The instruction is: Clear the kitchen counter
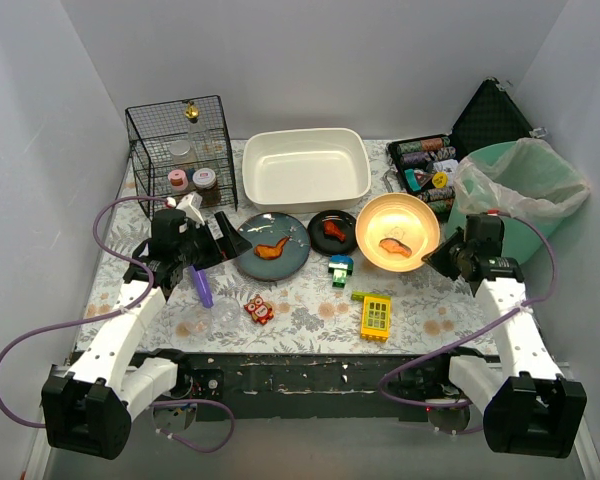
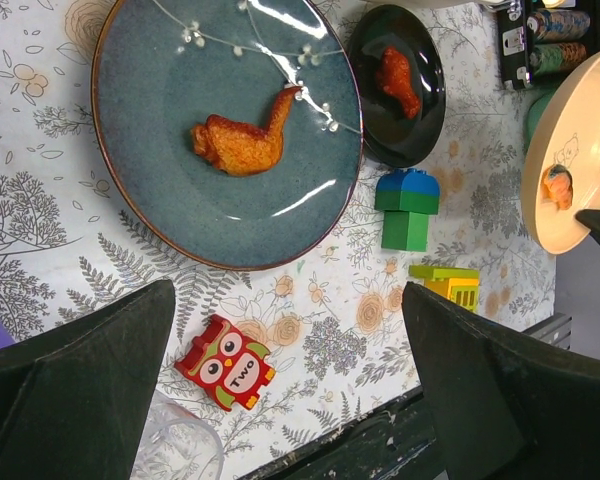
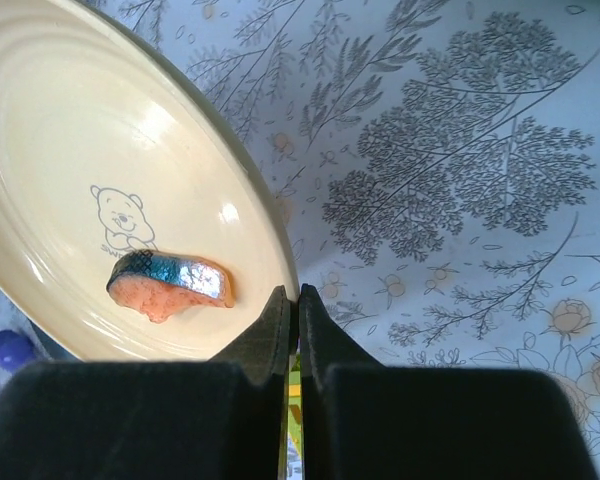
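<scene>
The kitchen counter (image 1: 310,325) has a fern and flower print. My right gripper (image 1: 442,252) is shut on the right rim of a cream plate (image 1: 397,225), which carries a salmon piece (image 1: 394,247). In the right wrist view the fingers (image 3: 280,320) pinch the plate's rim (image 3: 80,120) beside the salmon (image 3: 170,284). My left gripper (image 1: 218,245) is open and empty, hovering beside a blue plate (image 1: 280,262) with a chicken wing (image 2: 245,140). A red owl block (image 2: 225,363) lies on the counter.
A small black plate (image 1: 334,232) holds a chicken piece. A green and blue block (image 1: 340,270), a yellow block (image 1: 376,316), a purple item (image 1: 202,287) and a clear cup (image 1: 220,318) lie on the counter. A white basin (image 1: 305,167), wire basket (image 1: 180,155), spool case (image 1: 427,165) and lined green bin (image 1: 520,190) stand behind.
</scene>
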Tool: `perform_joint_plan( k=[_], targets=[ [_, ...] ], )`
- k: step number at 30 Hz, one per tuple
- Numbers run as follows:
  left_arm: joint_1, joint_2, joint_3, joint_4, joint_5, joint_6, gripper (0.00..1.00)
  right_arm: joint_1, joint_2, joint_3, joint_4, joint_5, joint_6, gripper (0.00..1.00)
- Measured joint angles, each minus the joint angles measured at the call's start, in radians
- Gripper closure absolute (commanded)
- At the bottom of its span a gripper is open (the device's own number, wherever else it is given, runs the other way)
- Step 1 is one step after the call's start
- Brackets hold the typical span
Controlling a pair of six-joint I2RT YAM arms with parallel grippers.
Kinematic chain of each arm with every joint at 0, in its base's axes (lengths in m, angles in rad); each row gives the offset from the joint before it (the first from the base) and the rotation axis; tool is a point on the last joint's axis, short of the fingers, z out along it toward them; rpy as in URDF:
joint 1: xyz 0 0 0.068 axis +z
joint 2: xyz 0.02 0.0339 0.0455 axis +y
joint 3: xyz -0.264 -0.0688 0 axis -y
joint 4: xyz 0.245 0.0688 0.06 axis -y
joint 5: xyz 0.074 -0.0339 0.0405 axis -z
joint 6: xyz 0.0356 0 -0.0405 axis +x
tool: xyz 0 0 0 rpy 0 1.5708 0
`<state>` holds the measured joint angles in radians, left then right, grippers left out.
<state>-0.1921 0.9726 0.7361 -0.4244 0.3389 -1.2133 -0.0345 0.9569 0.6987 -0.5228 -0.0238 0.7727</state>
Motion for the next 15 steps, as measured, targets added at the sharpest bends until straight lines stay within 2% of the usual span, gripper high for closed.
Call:
perform_joint_plan(
  k=[9,15],
  targets=[
    [0.000,0.001,0.000,0.007,0.012,-0.011,0.02,0.003,0.048,0.057,0.000,-0.170,-0.035,0.99],
    [0.000,0.000,0.000,0.008,0.013,-0.015,0.02,0.029,0.038,0.035,0.017,-0.211,-0.027,0.99]
  ],
)
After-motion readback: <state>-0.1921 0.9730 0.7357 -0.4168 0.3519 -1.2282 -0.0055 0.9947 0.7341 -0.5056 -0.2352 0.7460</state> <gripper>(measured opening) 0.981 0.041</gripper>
